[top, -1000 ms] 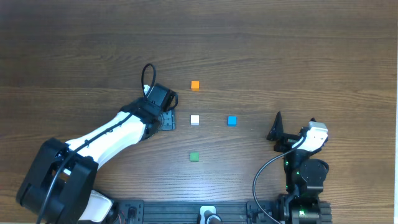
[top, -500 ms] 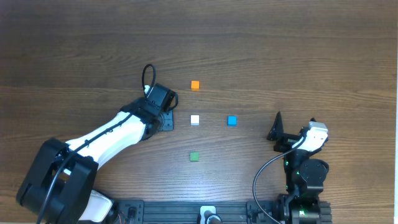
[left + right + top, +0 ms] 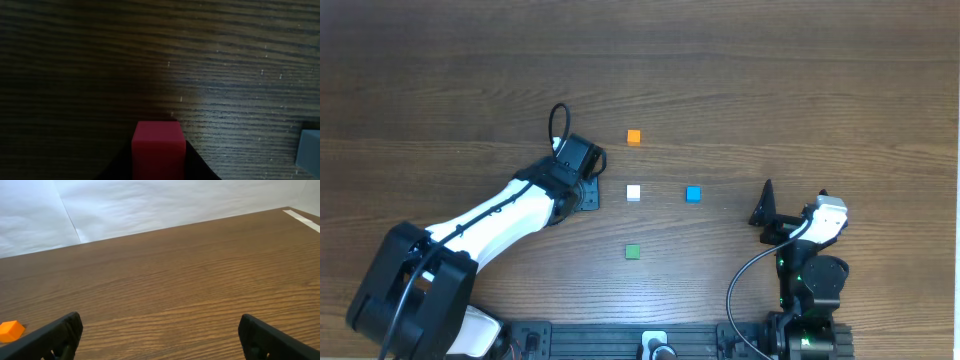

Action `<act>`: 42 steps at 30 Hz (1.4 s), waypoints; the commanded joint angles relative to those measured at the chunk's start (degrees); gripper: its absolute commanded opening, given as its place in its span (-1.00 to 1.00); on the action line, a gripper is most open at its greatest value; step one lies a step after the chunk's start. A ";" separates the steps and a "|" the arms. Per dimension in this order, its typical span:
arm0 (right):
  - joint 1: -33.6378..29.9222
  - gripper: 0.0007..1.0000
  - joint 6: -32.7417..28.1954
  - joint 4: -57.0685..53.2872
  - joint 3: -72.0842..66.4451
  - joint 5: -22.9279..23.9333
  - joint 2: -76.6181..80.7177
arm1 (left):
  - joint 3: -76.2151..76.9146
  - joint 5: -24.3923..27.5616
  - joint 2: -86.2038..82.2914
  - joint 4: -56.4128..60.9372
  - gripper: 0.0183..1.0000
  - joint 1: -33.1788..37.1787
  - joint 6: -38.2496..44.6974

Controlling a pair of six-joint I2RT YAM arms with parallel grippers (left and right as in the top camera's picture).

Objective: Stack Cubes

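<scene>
No movement caught over the past second — left claw (image 3: pixel 588 192), red cube (image 3: pixel 158 147) in its grip, right claw (image 3: pixel 765 205), orange cube (image 3: pixel 634 137), white cube (image 3: pixel 634 193), blue cube (image 3: pixel 693 194) and green cube (image 3: pixel 632 253) all at unchanged spots on the desk (image 3: pixel 800 90).

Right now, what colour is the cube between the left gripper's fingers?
The cube is red; best in left wrist view.

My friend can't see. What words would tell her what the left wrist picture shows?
A red cube is gripped between the left arm's two dark jaws, with a dark wooden table beneath it. A pale cube rests on the table farther off, partly cut off by the picture's edge.
</scene>
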 commanded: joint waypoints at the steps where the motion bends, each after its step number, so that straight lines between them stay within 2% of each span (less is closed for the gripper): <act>1: 0.00 0.98 -0.02 -0.09 -0.39 -0.31 -0.15 | 0.70 0.96 0.70 -0.09 -0.79 0.22 -0.46; 6: 0.00 0.99 -0.02 -0.09 -0.39 -0.31 -0.15 | 2.19 2.64 0.63 -2.05 -0.92 0.22 -0.48; 13: 0.00 0.98 -0.02 -0.09 -0.39 -0.31 -0.17 | 13.25 2.56 0.57 -15.06 -0.96 0.02 -0.46; 20: 0.00 0.98 -0.02 -0.07 -0.39 -0.31 -0.17 | 29.92 -1.55 0.59 -26.62 -0.96 -3.67 -2.34; 30: 0.00 0.98 -0.02 -0.09 -0.39 -0.31 -0.15 | 35.10 -0.44 5.62 -28.33 -0.96 -11.72 -10.99; 42: 0.00 0.99 -0.02 -0.07 -0.39 -0.31 -0.15 | 35.08 0.87 14.03 -29.53 -0.96 -14.49 -15.50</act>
